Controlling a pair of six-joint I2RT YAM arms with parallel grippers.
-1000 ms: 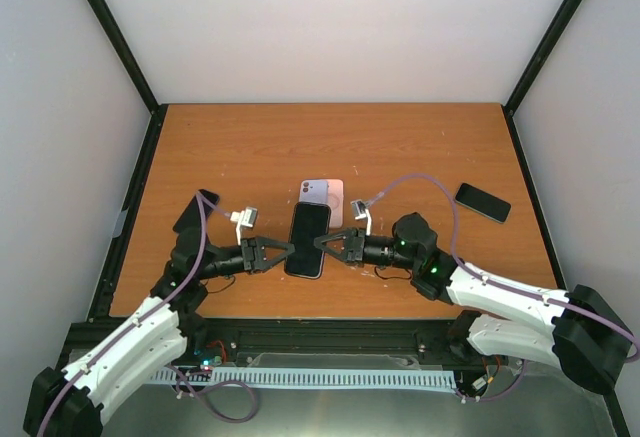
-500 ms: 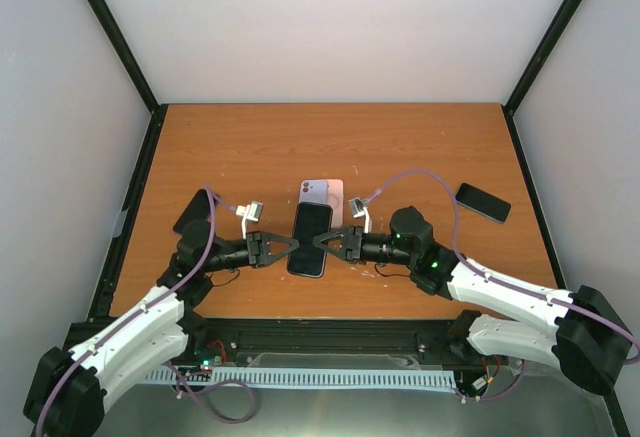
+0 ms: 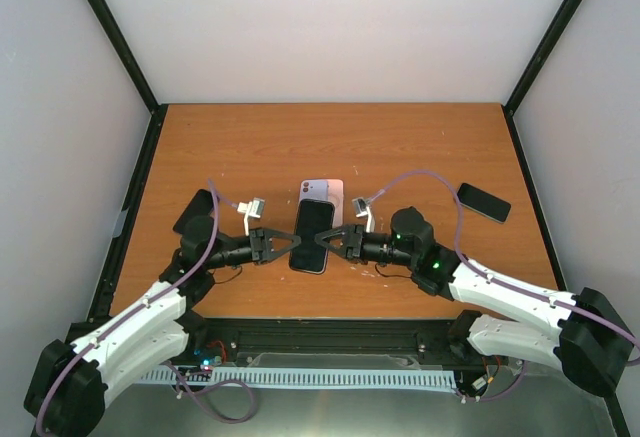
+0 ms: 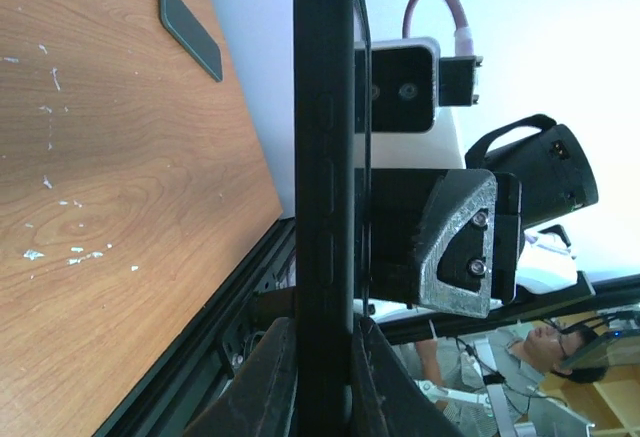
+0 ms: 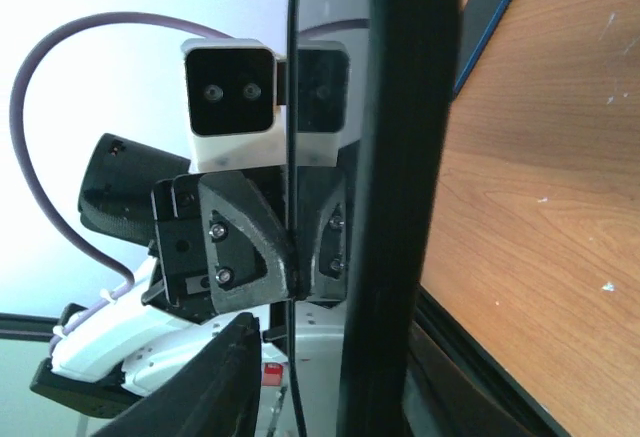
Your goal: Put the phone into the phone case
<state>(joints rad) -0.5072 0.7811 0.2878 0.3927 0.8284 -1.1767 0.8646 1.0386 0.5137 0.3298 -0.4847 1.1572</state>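
Note:
A black phone case (image 3: 312, 235) with a glossy screen face in it hangs flat above the table between both grippers. My left gripper (image 3: 290, 242) is shut on its left edge; in the left wrist view both fingers (image 4: 270, 377) press the case (image 4: 325, 157). My right gripper (image 3: 322, 240) straddles the right edge. In the right wrist view the case (image 5: 400, 157) is between the jaws of that gripper (image 5: 350, 357), with a narrow gap on the screen side. A lilac phone or case (image 3: 325, 190) lies flat behind, partly hidden.
A dark phone (image 3: 483, 202) lies at the right of the wooden table (image 3: 420, 147); it also shows in the left wrist view (image 4: 190, 45). Another dark slab (image 3: 195, 211) lies at the left, seen with a blue edge in the right wrist view (image 5: 485, 22).
My left gripper and the held black case have shifted slightly away from the arm bases. The lilac item and the two dark slabs have not moved.

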